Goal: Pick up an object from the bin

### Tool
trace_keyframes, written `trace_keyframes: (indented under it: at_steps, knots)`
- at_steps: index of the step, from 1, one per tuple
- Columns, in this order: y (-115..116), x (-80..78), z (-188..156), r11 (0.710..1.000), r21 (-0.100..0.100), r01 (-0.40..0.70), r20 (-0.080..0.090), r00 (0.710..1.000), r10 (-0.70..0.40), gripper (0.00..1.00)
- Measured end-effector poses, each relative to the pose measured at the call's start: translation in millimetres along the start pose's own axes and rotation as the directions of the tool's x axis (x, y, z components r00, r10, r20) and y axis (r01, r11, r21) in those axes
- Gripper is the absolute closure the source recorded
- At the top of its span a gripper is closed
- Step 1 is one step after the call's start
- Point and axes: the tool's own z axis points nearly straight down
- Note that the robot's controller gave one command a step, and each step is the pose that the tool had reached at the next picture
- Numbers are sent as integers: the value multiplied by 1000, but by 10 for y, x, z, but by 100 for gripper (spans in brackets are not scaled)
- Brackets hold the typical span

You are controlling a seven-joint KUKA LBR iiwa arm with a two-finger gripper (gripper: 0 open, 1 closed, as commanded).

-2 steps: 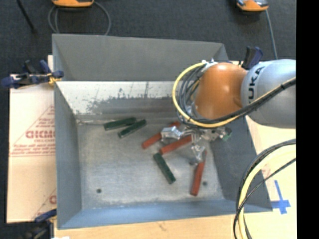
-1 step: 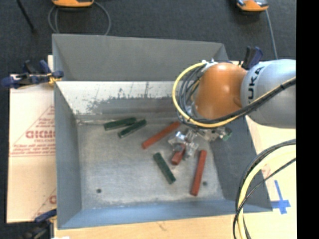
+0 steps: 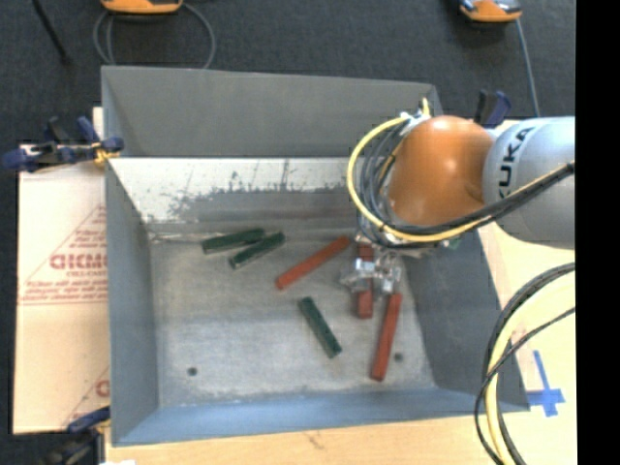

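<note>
Grey bin [image 3: 194, 342] — tool [image 3: 374, 277] over short red stick [image 3: 363, 305], likely light, stiff; pinch its middle. Tool's spread — cannot tell.

1. A short red-brown bar [image 3: 363, 304] is found right of centre on the floor of the bin [image 3: 213, 347], lying flat and pointing toward the back wall. Its middle is covered by the claw [image 3: 373, 275].
2. A longer red bar [image 3: 385, 339] is laid just beside it on the right, slightly slanted.
3. A slanted red bar [image 3: 312, 263] is laid flat to the left, apart from the short one.
4. A lone green bar [image 3: 319, 326] is laid diagonally at the centre.
5. A rear green bar [image 3: 232, 240] and a second green bar [image 3: 258, 250] are laid close together near the back wall.
</note>
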Motion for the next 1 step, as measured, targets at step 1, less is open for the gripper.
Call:
trace_keyframes:
  at_steps: [1]
  knots:
    - [-83, 70, -1420, 998, 8, -58, 2, 998, 58, 100]
